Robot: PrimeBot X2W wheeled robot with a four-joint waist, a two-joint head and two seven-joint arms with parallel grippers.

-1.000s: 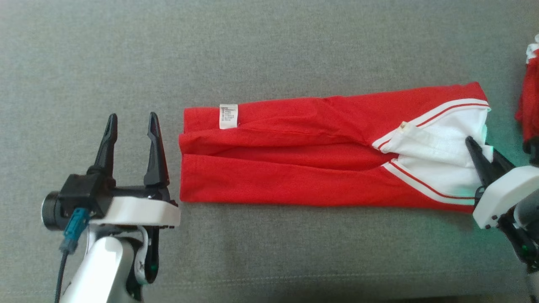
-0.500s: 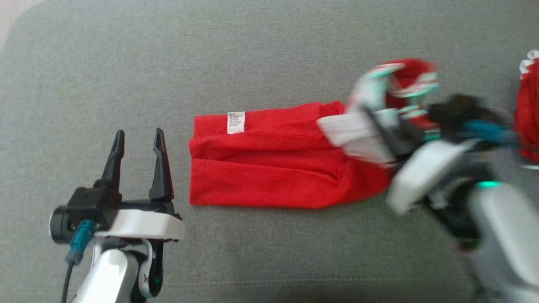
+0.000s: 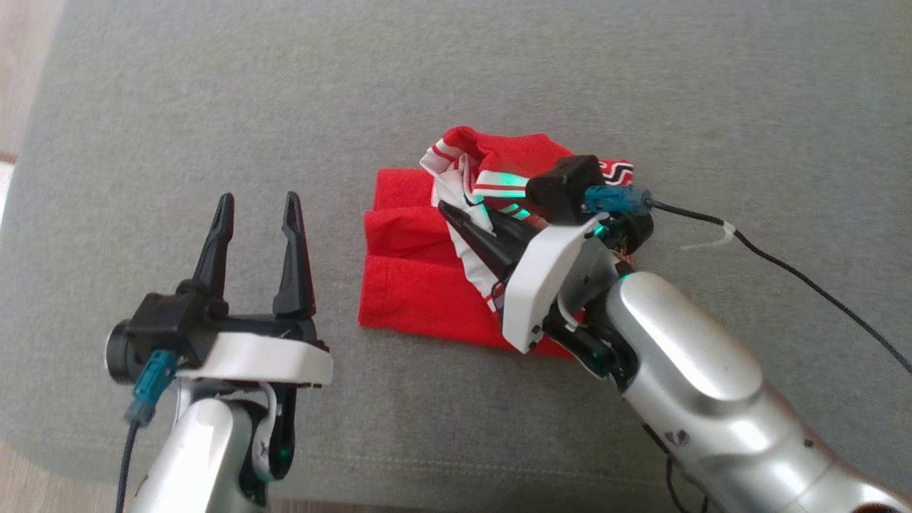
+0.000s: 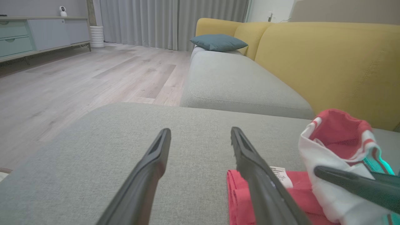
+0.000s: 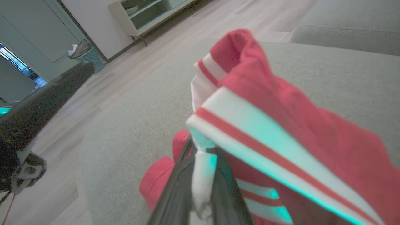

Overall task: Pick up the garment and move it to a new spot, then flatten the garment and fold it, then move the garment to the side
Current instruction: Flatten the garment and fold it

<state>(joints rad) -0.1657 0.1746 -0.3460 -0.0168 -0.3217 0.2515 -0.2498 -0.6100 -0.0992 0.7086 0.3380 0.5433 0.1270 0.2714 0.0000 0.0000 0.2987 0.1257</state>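
The garment (image 3: pixel 406 285) is red with a white, red-striped end and lies on the grey cushion (image 3: pixel 499 85). My right gripper (image 3: pixel 456 217) is shut on that white end and holds it raised over the red part, doubled back toward the left. In the right wrist view the white cloth (image 5: pixel 200 175) is pinched between the right gripper (image 5: pixel 201 148) fingers, with the striped hem (image 5: pixel 281 118) bunched above. My left gripper (image 3: pixel 258 206) stands open just left of the garment, holding nothing. In the left wrist view the left gripper (image 4: pixel 200 132) points past the garment's label (image 4: pixel 281 176).
The cushion's left edge (image 3: pixel 28 164) drops to the wood floor (image 4: pixel 78 72). A yellow backrest (image 4: pixel 328 62) rises behind the garment, and a teal pillow (image 4: pixel 217 42) lies on a second seat. A black cable (image 3: pixel 784 267) trails from my right wrist.
My right gripper has lifted the white striped end and carried it left over the red part, halving the garment's length. The head camera has shifted. The left gripper stays open.
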